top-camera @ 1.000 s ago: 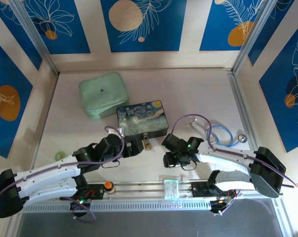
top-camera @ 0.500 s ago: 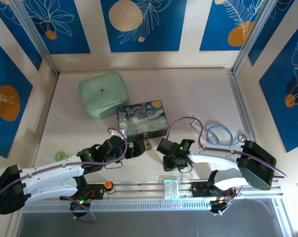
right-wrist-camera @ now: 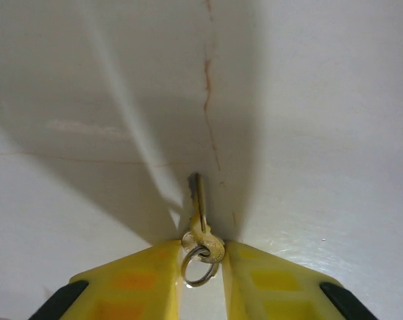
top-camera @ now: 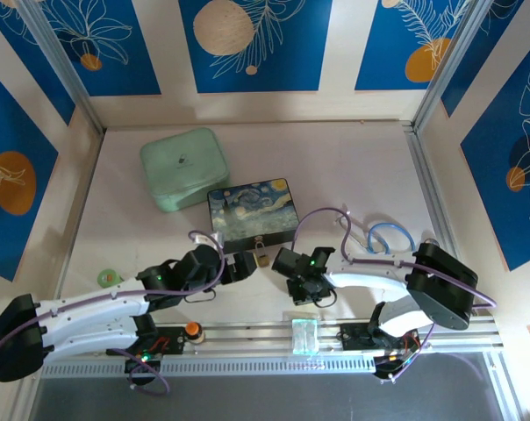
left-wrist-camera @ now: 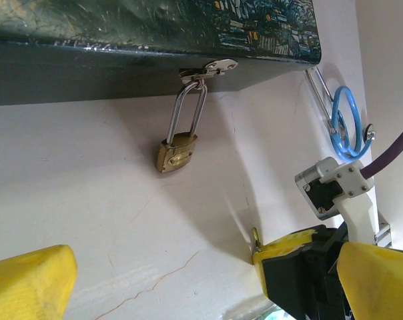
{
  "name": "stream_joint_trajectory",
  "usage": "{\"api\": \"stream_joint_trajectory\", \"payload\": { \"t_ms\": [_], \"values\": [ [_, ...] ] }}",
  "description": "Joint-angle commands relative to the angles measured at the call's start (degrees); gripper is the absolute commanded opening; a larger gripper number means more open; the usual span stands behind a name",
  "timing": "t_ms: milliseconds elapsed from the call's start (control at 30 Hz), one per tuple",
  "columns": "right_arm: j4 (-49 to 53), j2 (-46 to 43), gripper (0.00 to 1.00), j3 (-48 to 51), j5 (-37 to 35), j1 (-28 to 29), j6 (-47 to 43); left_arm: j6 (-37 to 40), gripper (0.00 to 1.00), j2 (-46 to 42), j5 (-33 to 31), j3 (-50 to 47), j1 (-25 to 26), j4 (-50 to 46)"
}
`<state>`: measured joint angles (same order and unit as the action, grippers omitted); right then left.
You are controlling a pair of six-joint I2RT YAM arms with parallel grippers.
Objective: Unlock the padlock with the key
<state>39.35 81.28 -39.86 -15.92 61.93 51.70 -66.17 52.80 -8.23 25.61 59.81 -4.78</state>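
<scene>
- Top view: the padlock [top-camera: 261, 257] is hanging off the front edge of the painted box [top-camera: 253, 210], mid-frame.
  - The left gripper [top-camera: 240, 266] is sitting just left of it. The right gripper [top-camera: 302, 288] is sitting just right of it and lower in the frame, down at the table.
  - Risk: both tools are crowding one small spot, so they could be bumping each other if both go for the lock together.
- Right wrist view: the right gripper's yellow fingers [right-wrist-camera: 141, 277] are pinching the key [right-wrist-camera: 200, 213] by its head at bottom centre, with only a narrow gap between them.
  - The blade is pointing up-frame, edge-on, and its ring is dangling between the fingertips.
  - The hold is looking shallow, right at the tips. I can't tell whether the blade is touching the table.
  - Risk: the key could be pivoting or slipping out once the blade is pushing against the lock. The loose ring could be getting in the way.
- Left wrist view: the left gripper is standing wide open and holding nothing, with its fingers showing at the lower corners.
  - The padlock is lying upper left of centre, its shackle through the clasp [left-wrist-camera: 208, 68] and its body resting on the table.
  - The right gripper is showing at lower right, apart from the lock.
  - Risk: nothing is bracing the lock, so it could be swinging aside under the key.
  - The keyhole isn't showing, so lining the key up is a guess.
</scene>
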Motion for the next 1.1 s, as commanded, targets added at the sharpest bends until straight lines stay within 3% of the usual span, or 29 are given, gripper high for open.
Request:
{"api": "stream_joint_trajectory", "payload": {
  "t_ms": [0, 67, 233, 500, 767, 900, 967, 1067],
  "values": [
    [-2.40, 1.72, 0.19, -0.05, -0.14, 0.46, 0.36, -0.91, 0.99, -1.12, -1.73, -1.08, 0.48, 1.20],
    [-3.27, 1.54, 0.11, 0.24, 0.36, 0.31, -0.02, -0.75, 0.99, -1.24, -2.01, -0.91, 0.42, 0.81],
    [-3.86, -0.28, 0.08, 1.24, 1.08, -0.73, -1.32, 1.81, 1.00, -1.24, -3.08, 0.26, 0.42, -0.98],
    [-5.60, -10.18, 0.03, 3.30, 8.26, -5.17, -10.66, 9.33, 0.99, -1.35, -0.98, 1.01, 0.39, 1.79],
    [-8.65, -18.70, 0.02, 3.80, 15.92, -8.40, -17.34, 11.53, 0.84, 0.21, 5.15, -1.46, 0.39, 15.81],
    [-15.77, -22.67, 0.02, 4.20, 24.47, -10.94, -17.45, 10.79, 0.77, 2.99, 7.09, -3.10, 0.43, 25.94],
    [-20.41, -23.59, 0.02, 4.51, 28.55, -12.36, -16.33, 11.98, 0.69, 4.51, 8.57, -2.61, 0.48, 29.44],
    [-24.90, -23.84, 0.02, 4.55, 30.34, -13.24, -15.33, 13.03, 0.66, 5.18, 8.74, -1.43, 0.50, 30.25]
  ]
}}
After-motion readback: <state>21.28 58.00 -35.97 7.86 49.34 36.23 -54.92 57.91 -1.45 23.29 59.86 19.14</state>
